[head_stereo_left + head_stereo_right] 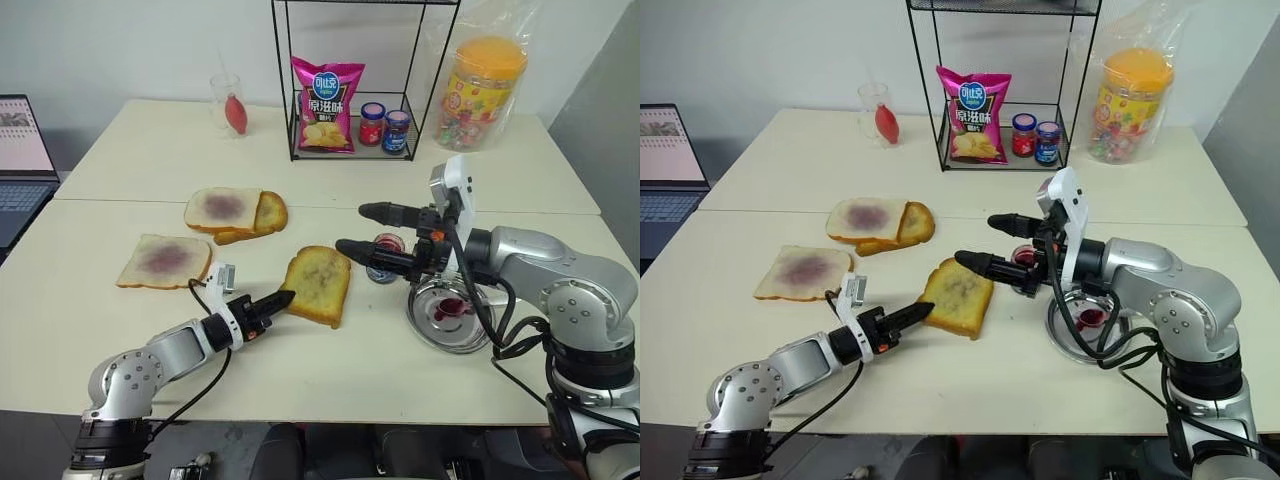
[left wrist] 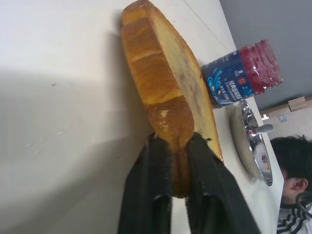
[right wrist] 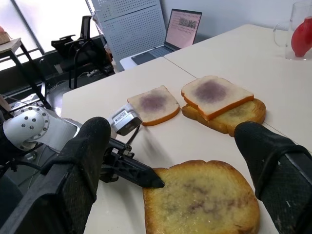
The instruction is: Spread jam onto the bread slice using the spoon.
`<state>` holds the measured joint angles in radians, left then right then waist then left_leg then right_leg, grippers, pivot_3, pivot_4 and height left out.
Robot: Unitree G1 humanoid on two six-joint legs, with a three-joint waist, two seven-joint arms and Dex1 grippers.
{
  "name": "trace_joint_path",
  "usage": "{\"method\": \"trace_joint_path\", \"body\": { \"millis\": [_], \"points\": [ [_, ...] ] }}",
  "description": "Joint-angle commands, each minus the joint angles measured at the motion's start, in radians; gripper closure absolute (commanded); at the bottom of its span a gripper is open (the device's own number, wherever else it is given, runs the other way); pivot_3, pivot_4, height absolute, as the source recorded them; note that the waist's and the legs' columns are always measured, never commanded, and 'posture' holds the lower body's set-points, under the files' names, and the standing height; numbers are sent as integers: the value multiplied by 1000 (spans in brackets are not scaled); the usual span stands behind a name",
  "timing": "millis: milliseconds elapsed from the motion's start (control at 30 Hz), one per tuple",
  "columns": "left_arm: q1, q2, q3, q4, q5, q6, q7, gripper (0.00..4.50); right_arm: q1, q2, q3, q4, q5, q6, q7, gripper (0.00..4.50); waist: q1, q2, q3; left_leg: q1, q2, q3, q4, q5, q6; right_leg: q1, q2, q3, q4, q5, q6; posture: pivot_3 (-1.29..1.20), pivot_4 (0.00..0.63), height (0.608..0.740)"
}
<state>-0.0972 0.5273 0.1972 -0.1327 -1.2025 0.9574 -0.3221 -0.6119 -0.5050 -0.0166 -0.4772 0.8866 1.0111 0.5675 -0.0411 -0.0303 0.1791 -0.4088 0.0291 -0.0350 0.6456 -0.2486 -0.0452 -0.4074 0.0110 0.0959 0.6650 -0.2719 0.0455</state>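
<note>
The left gripper (image 1: 281,298) sits low at the lower left of the head view, its two black fingers pinched on the near corner of the bread slice (image 1: 320,283); the left wrist view shows the crust wedged between the jaws, so it is clamped on the toast, most likely to steady it for spreading. The slice lies flat on the table (image 1: 330,370) at the centre of the frame, faintly smeared already. The right gripper (image 1: 352,228) hangs above and to the right of the slice, fingers spread wide and holding nothing, one finger over the toast's far edge and the other farther back; the jam's blue-labelled jar stands just right of the bread. The spoon (image 2: 259,129) lies in the round metal dish (image 1: 425,325) at the lower right, its jam-red bowl and pale handle showing. The open claw looks poised to fetch it from there.
</note>
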Motion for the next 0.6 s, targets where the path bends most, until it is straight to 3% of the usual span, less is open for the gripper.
{"method": "trace_joint_path", "body": {
  "millis": [33,467,600],
  "points": [
    [34,-7,39,-33,8,5,-1,3202,-6,-8,-20,-31,16,-16,5,0,0,0,0,0,0,0,0,0,0,0,0,0,0,0,0,0,150,740],
    [147,30,132,-113,5,32,12,615,15,-17,-18,-22,8,-23,27,0,-4,0,0,1,0,0,0,0,0,0,0,0,0,0,0,0,150,740],
    [218,186,219,-187,10,66,-78,33,82,-27,-68,-34,11,-21,-7,0,-13,0,0,1,1,0,0,0,0,0,0,0,0,0,-1,0,150,740]
  ]
}}
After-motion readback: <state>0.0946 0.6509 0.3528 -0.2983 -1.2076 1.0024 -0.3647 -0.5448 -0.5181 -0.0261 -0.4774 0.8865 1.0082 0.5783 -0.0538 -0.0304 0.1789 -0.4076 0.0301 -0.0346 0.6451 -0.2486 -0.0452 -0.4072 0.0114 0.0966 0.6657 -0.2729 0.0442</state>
